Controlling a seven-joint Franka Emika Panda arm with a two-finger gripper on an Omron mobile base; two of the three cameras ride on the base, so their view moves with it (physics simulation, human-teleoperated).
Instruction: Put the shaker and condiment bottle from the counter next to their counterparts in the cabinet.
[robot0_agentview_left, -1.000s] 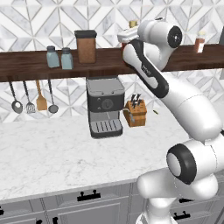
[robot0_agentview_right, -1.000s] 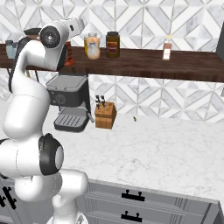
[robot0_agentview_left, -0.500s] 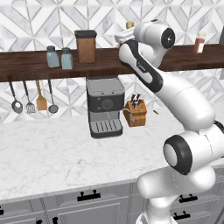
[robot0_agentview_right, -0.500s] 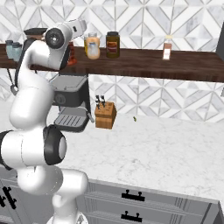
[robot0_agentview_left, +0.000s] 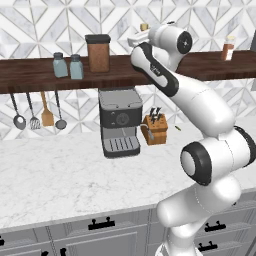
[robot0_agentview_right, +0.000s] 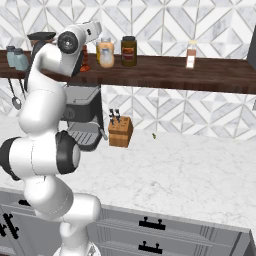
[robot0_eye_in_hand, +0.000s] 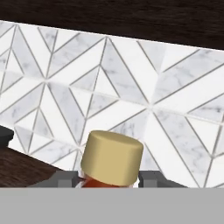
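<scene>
My gripper is shut on the condiment bottle, whose tan stopper rises between the two fingertips. In the right base view the bottle's red-orange body shows at cabinet height, just left of the cream jar and the dark brown jar. Whether it rests on the plank I cannot tell. In the left base view its stopper peeks above the hand. Two blue-grey shakers stand side by side on the cabinet, far left of the hand.
A tall brown canister stands on the shelf between the shakers and the hand. A slim red bottle sits further right. Under the shelf are a coffee machine, a knife block and hanging utensils.
The arm's upper links have swung a little while the hand keeps the bottle at shelf height. The jaws stay shut on the bottle.
</scene>
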